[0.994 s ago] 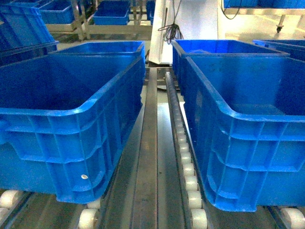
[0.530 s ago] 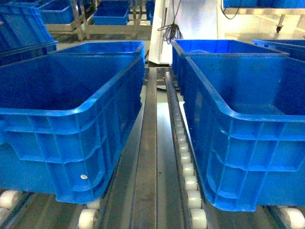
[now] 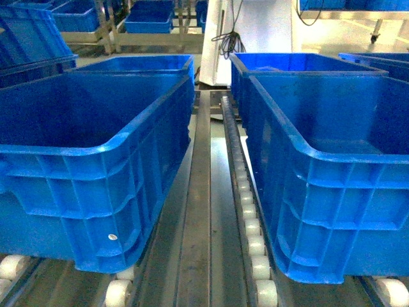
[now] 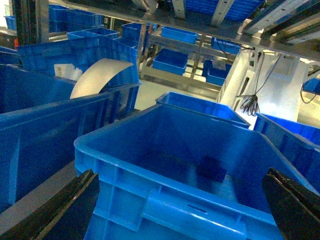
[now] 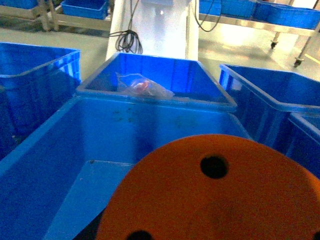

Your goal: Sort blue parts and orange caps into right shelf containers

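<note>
Risk first: dropping the orange cap (image 5: pixel 220 195) short of the crate, or having it bounce off the thick rolled rim (image 5: pixel 150 97) — likely if release comes while the piece sits above the near wall rather than the open floor of the right-hand blue crate (image 3: pixel 332 166). Fills the bottom of the right wrist view, flat round face turned up toward the camera, dark holes showing in it; so, as a judgement, axis running roughly along the camera's line of sight, down toward the crate floor below. No printed side visible, and the piece too close to judge its length. Right gripper fingers hidden behind the cap — presumably clamped on it, but cannot tell from here. Left gripper (image 4: pixel 180 210) spread wide, both black fingers (image 4: pixel 60 210) at the frame's lower corners, nothing between them, hanging over the near rim of the left-hand blue crate (image 4: pixel 165 150). Neither arm visible in the head view. Further crate behind holds a clear plastic bag (image 5: pixel 142 86).
</note>
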`<state>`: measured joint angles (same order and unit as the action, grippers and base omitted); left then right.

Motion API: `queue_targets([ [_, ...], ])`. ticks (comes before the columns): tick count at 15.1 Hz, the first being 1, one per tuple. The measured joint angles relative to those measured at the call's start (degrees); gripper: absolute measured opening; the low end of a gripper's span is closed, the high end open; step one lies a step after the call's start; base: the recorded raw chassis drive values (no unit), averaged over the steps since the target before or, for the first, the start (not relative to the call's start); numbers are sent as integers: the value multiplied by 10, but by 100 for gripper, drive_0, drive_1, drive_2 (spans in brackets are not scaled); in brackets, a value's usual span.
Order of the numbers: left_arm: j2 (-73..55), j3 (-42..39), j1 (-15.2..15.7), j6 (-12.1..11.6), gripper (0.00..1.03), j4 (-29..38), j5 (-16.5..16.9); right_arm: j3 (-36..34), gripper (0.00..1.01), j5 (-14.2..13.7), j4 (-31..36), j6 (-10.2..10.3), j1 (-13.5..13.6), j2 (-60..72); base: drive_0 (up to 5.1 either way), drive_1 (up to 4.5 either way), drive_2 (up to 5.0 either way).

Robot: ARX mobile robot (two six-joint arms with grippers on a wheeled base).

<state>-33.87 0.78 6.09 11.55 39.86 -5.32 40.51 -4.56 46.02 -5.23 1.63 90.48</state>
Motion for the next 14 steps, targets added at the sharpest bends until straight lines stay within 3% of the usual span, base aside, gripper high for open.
queue_targets([
  [4, 0, 0, 0, 0, 98, 0, 0, 83, 42, -8, -3, -33, -20, 101, 0, 0, 0],
  [7, 0, 0, 0, 0, 98, 0, 0, 95, 42, -12, -8, -34, -21, 108, 0, 0, 0],
  [14, 0, 0, 0, 0, 98, 0, 0, 96, 70, -12, -9, -34, -21, 108, 0, 0, 0],
])
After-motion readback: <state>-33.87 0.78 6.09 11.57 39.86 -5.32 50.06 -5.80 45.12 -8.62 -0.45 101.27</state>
